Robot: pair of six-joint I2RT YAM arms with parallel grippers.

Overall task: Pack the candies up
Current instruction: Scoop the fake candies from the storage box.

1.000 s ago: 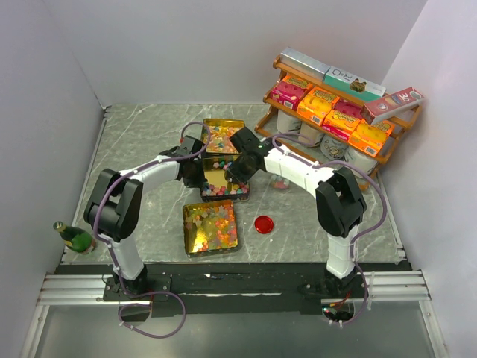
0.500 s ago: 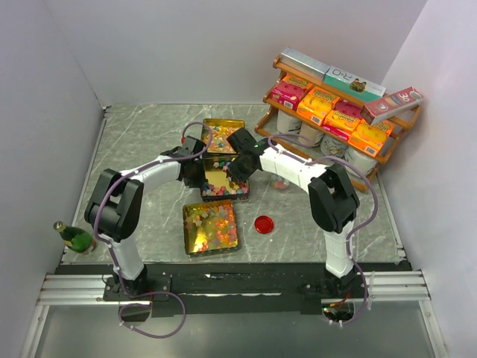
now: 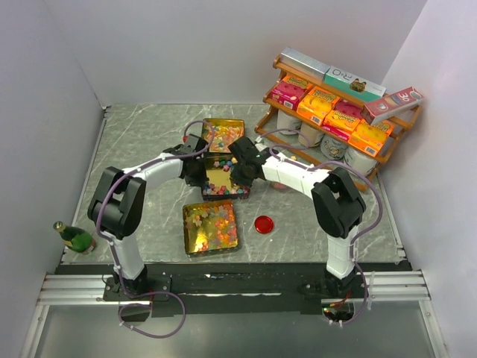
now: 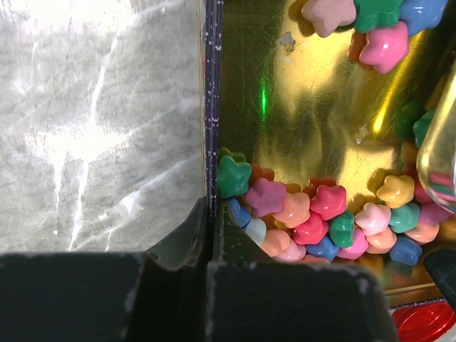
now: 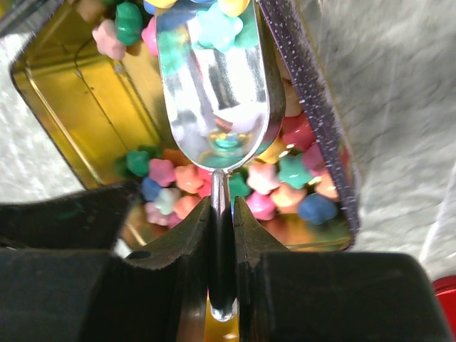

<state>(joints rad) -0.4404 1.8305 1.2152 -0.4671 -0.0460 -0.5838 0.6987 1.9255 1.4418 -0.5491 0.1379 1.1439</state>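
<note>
Candies [image 4: 306,214], star-shaped and in mixed colours, lay heaped along one wall of the middle tin [image 4: 299,107]. More lay at the opposite end, with bare gold floor between. Left gripper [image 4: 209,228] was clamped on that tin's dark side wall, one finger inside and one outside over the table [image 4: 100,121]. Right gripper [image 5: 222,214] was pinched tight on the thin handle of a metal scoop [image 5: 214,85]. The scoop's bowl reached over the same tin's interior, with a few candies at its tip. Seen from above, the arms met at the middle tin from opposite sides. Far tin [image 3: 212,121] and near tin [image 3: 195,240] also held candies. A red lid [image 3: 264,224] lay on the table just right of the near tin.
</note>
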